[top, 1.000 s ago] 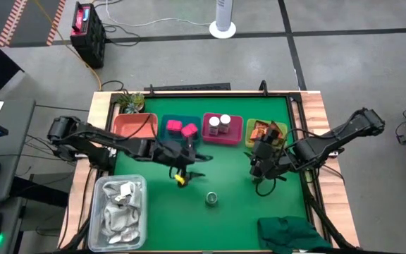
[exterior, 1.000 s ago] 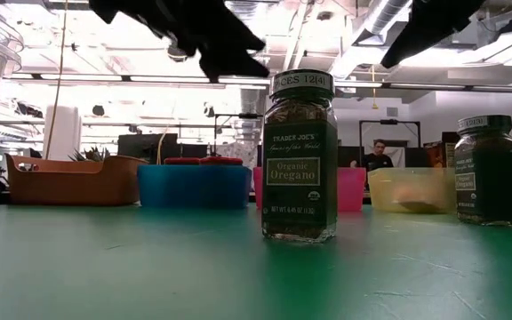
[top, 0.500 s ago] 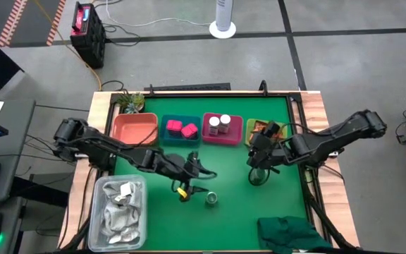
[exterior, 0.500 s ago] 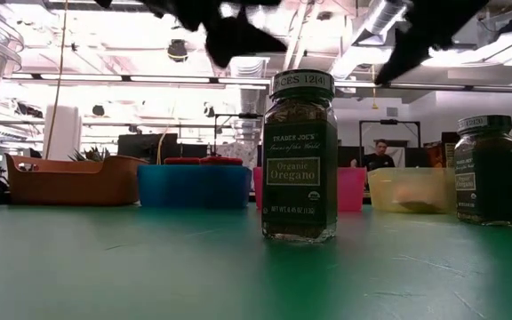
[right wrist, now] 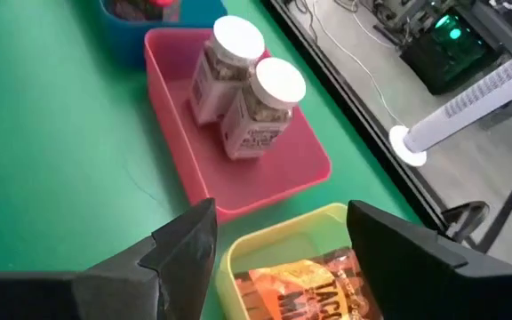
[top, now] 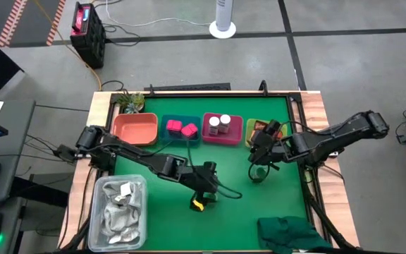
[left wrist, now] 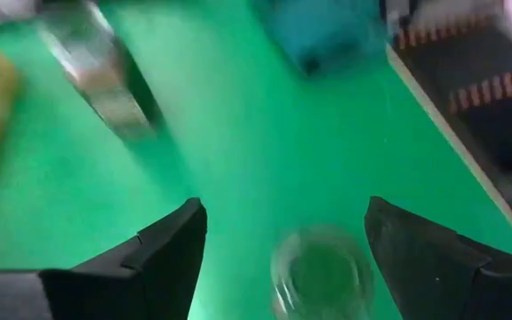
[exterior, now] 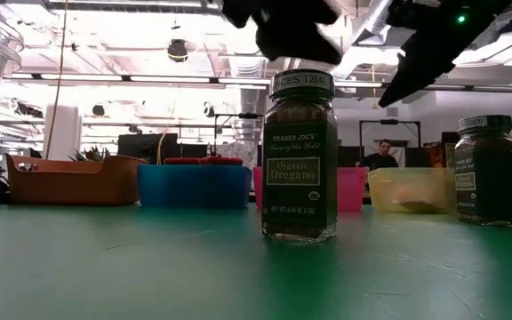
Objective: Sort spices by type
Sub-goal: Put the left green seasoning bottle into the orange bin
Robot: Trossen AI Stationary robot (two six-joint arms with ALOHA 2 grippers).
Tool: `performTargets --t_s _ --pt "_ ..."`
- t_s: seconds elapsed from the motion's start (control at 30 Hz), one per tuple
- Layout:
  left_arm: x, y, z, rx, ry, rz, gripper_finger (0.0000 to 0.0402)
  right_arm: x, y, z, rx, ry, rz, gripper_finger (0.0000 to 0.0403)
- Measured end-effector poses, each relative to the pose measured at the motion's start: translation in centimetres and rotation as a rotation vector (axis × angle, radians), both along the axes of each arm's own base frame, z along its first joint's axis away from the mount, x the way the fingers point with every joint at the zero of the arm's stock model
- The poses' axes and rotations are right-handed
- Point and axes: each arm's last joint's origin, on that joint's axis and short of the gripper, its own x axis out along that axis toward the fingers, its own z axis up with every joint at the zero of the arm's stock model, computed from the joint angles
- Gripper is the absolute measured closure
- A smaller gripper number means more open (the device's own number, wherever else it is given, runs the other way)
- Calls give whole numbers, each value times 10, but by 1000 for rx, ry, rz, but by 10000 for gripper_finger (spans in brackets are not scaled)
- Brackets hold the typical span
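Observation:
Two round greenish glass jars stand upright on the green table: one labelled oregano (exterior: pixel 299 156) and a second (exterior: pixel 490 169), which also shows in the high view (top: pixel 258 175). My left gripper (top: pixel 206 192) hangs open just above the oregano jar (left wrist: pixel 321 276), one finger on either side of it and neither touching it. My right gripper (top: pixel 261 154) is open and hovers between the second jar and the yellow tray (top: pixel 254 125). Pink blocks (top: pixel 181 129), white-capped jars (right wrist: pixel 254 89) and an orange-brown foil packet (right wrist: pixel 309 280) lie in their trays.
Four trays line the far edge: orange (top: pixel 134 127), blue (top: pixel 168 137), pink (top: pixel 232 138) and yellow. A clear bin (top: pixel 99 212) of white wrappers sits near left, a dark green cloth (top: pixel 291 233) near right, a small plant (top: pixel 129 101) at the far left corner.
My left gripper has travelled toward the table's right and near edge and now stands over the oregano jar. My right gripper has drawn back toward the far edge, uncovering the second jar in the high view. Both jars have stayed where they were.

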Motion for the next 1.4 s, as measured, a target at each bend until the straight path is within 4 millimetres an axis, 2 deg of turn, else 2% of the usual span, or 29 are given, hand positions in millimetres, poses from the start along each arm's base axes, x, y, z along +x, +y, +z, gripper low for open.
performTargets --t_s 0.3,0.8,1.03,1.23,1.4 --pt "5 -12 -5 122 121 -133 95 0 2 1 0 -10 12 117" --pt "4 -14 -14 182 84 -224 94 0 2 2 1 -12 13 117" --pt "13 -13 -31 220 97 -226 94 0 2 1 -1 -10 14 117" --pt "17 -7 -52 231 175 -204 94 0 2 2 -5 -5 18 117" --pt "18 -5 -56 236 189 -205 103 0 2 2 -7 -5 21 117"
